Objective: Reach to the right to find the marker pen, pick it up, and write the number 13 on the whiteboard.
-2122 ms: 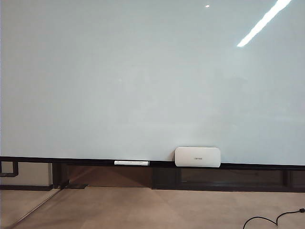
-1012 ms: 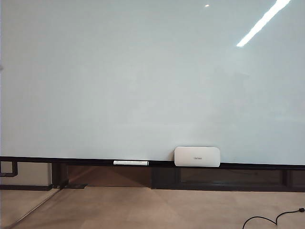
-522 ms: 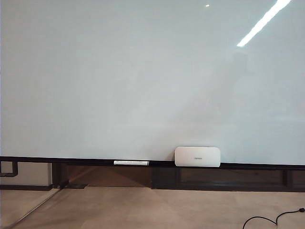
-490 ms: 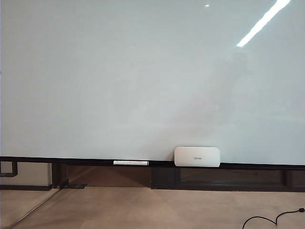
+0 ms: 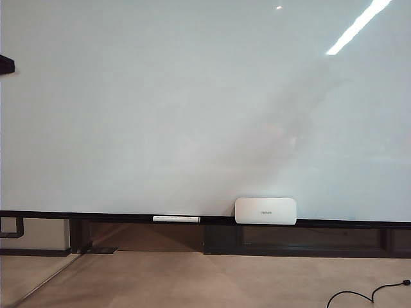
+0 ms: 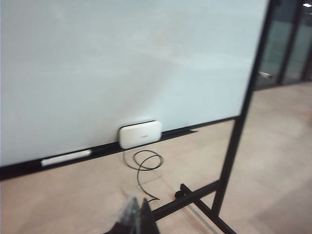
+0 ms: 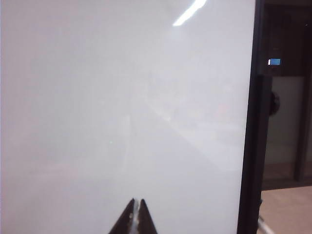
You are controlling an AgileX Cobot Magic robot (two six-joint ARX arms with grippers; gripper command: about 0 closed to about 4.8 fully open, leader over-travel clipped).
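The whiteboard (image 5: 192, 102) fills the exterior view, glossy and bare of marks. The marker pen lies on the board's ledge, and no number 13 shows. My left gripper (image 6: 138, 204) hangs over the floor in front of the board (image 6: 122, 63), blurred, its tips together with nothing between them. My right gripper (image 7: 136, 201) faces the board (image 7: 122, 97) near its right frame, shut and empty. My right gripper's jaws don't show in the exterior view. Only my left gripper's dark tip (image 5: 5, 64) pokes in at its left edge.
On the board's black ledge (image 5: 96, 215) lie a thin white pen with a black end (image 5: 176, 219) (image 6: 66, 157) and a white rounded box (image 5: 266, 210) (image 6: 140, 134). A black cable (image 6: 144, 168) curls on the floor. The board's black stand (image 6: 234, 146) rises at the right.
A dark piece has come in at the exterior view's left edge. A faint grey reflection has spread slantwise over the board's right half. Pen and box on the ledge have not moved.
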